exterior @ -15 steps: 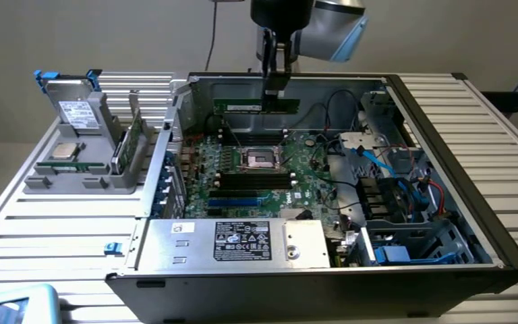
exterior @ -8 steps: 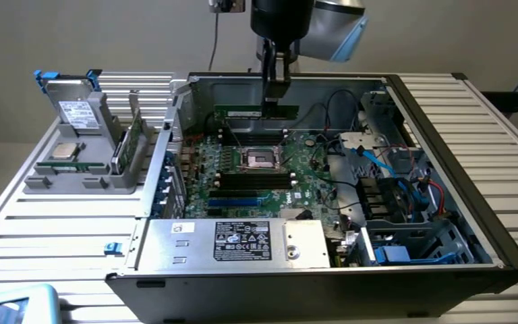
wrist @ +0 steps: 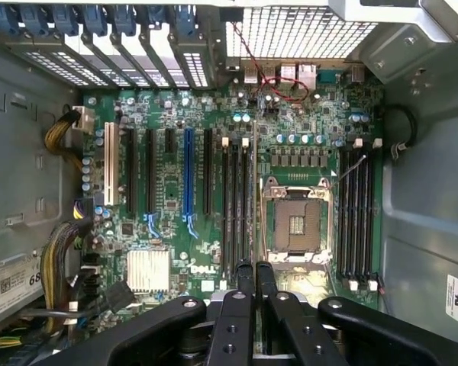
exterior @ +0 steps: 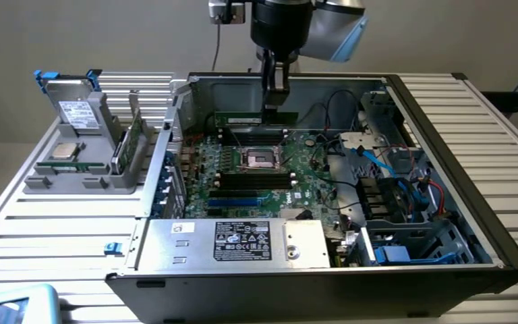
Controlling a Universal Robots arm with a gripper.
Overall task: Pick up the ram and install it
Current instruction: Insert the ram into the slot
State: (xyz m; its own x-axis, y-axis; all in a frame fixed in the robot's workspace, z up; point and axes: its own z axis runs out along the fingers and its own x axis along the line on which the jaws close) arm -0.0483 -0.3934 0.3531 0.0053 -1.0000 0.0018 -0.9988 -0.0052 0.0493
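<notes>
Ext view: my gripper (exterior: 275, 102) hangs from above into the open PC case (exterior: 227, 94), closed narrow and pinching the top edge of the ram (exterior: 251, 119). Obstacles: cable tangle (exterior: 376, 162) on ext view's right, case back wall behind the ram, silver labelled box (exterior: 232, 243) along the near edge. Open room straight up. Outside the case, ext view's left: grey holder (exterior: 70, 179) on slatted table (exterior: 52, 229), w/ another green stick (exterior: 126, 145) standing upright in it. Ram = thin green stick w/ whitish label, held level and on edge high over the motherboard (exterior: 304, 182), above the black slots on the blue-slot side of the CPU socket (exterior: 264, 158). Its lower edge is well clear of the slots.

Wrist view: my fingers (wrist: 233, 313) sit close together, ram edge-on as a thin line btw them, running alongside the black slots (wrist: 235, 206) next to the socket. Second black slot bank (wrist: 355, 213) on the socket's other side. Also blue slot (wrist: 188, 179), silver heatsink (wrist: 148, 271), red wire (wrist: 278, 80) by the rear grille.
</notes>
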